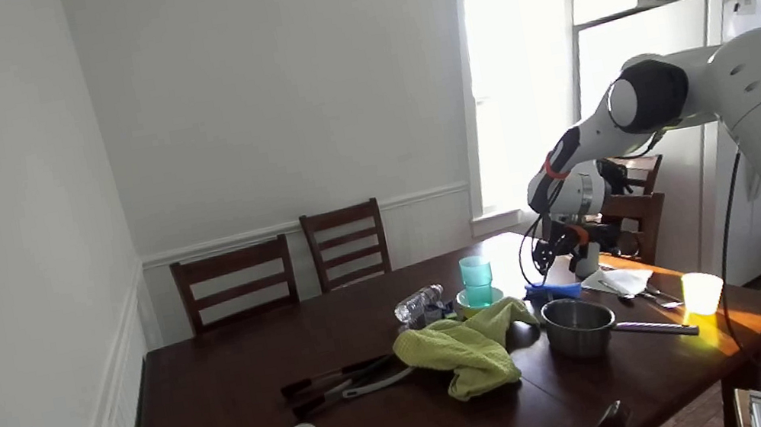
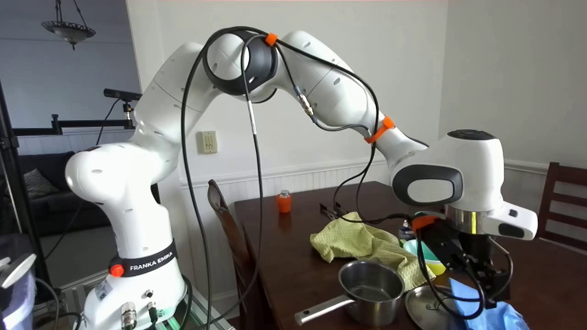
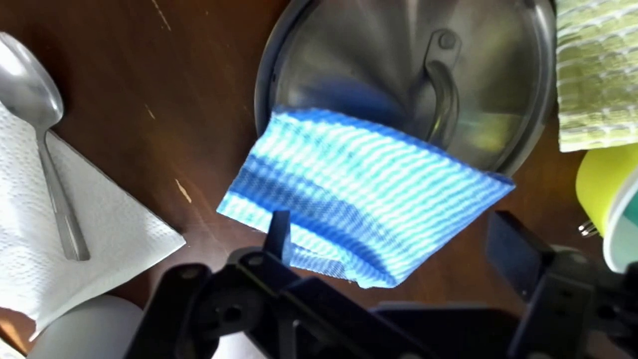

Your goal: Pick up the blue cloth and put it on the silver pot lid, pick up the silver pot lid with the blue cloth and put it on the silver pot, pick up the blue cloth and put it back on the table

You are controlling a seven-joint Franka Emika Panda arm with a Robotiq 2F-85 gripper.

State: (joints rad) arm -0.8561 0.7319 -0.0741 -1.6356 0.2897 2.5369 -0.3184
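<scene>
The blue cloth (image 3: 359, 189) is striped and folded, and its upper part lies over the near edge of the silver pot lid (image 3: 369, 55). The lid's curved handle stays uncovered. My gripper (image 3: 397, 239) is open in the wrist view, one finger (image 3: 279, 234) overlapping the cloth's lower left part, the other to the right of it. Nothing is held between them. In both exterior views the silver pot (image 1: 577, 335) (image 2: 373, 293) stands beside the lid and cloth on the dark table (image 1: 225, 394); the wrist view does not show it. Cables partly hide the fingertips in an exterior view.
A yellow-green cloth (image 1: 458, 355) lies crumpled beside the pot. Behind it are a teal cup (image 1: 476, 278) in a bowl and a clear bottle (image 1: 419, 304). A spoon (image 3: 60, 199) rests on a white napkin (image 3: 124, 224) left of the lid. The pot's handle (image 2: 323, 309) sticks out sideways.
</scene>
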